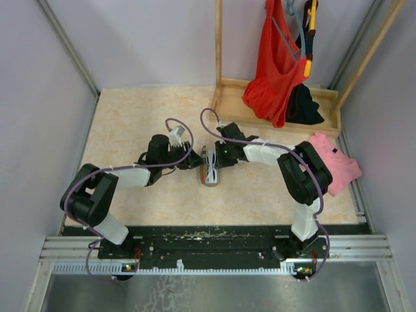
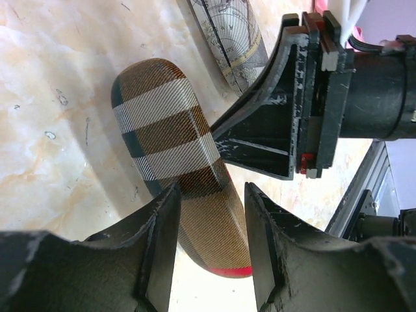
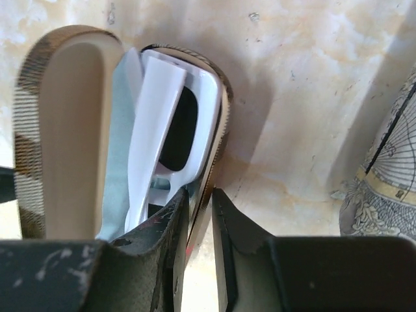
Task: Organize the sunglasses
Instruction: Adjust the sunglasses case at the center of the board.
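right claw [image 3: 198, 201] pinches striped case [image 3: 26, 156] rim | white sunglasses [image 3: 153, 123] inside | left claw [image 2: 211, 192] closing on lid [image 2: 169, 143]

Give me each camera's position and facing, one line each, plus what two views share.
Top external: above and behind, looking down at the table; left arm and right arm show.
Left wrist: looks along the left gripper at the striped case from outside; right gripper opposite.
Right wrist: looks past its fingers into the open case at the white sunglasses.
Both wrist views share the grey-patterned case.
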Tool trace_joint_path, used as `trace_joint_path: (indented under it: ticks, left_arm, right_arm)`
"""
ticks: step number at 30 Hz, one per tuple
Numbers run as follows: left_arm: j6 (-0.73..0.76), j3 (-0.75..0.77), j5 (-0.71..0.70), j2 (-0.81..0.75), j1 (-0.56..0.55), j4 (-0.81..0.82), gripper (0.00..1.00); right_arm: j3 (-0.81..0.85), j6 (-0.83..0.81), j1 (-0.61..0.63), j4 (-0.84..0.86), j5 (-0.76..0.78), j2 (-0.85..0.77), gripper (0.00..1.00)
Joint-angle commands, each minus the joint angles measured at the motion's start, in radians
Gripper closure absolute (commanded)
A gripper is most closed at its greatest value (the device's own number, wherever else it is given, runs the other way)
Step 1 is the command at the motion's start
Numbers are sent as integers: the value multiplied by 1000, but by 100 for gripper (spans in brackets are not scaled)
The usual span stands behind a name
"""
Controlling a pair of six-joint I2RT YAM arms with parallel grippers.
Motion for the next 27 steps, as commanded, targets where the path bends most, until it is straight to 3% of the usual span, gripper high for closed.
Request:
trace_joint_path:
  ticks: [1, 9, 13, 17, 22, 27]
  left_arm:
    - [8, -4, -13, -35, 2, -19, 50]
    - [10, 2, -3, -30, 1, -21, 53]
    - [10, 4, 4, -35, 1, -22, 54]
    - [8, 2, 9, -40, 0, -22, 54]
    - [9, 1, 11, -39, -6, -20, 56]
    - [8, 6, 12, -33, -8, -19, 57]
  right_arm:
    - [-4, 19, 10, 38, 15, -99, 78]
    - [-24, 2, 10, 34, 25, -187, 69]
    - [-59, 6, 8, 23, 120, -247, 68]
    - [-105, 17, 4, 15, 215, -263, 76]
    - [-119, 18, 4, 17, 191, -212, 89]
    - [-109, 20, 3, 31, 147, -144, 95]
